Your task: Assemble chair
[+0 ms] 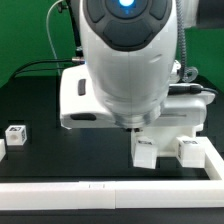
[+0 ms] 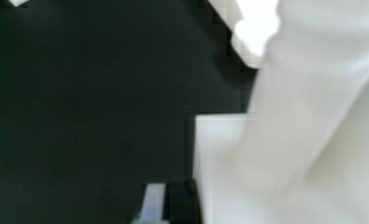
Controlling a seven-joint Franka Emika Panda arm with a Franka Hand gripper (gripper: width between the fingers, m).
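Observation:
The chair's white parts lie on the black table in the exterior view. A joined piece [image 1: 175, 125] stands under the arm, with two tagged blocks [image 1: 146, 152] [image 1: 188, 150] at its front. A small tagged block [image 1: 15, 134] sits alone at the exterior view's left. The arm's bulky white wrist [image 1: 125, 60] hangs over the joined piece and hides the gripper there. In the wrist view a blurred white chair part [image 2: 296, 130] fills one side, very close. My gripper [image 2: 154, 205] shows as one narrow grey strip beside it, nearly shut, gripping that part between the fingers.
A long white border rail [image 1: 110, 192] runs along the front of the table. Cables [image 1: 40, 65] trail at the back left before a green backdrop. Bare black table [image 1: 70, 150] lies between the lone small block and the joined piece.

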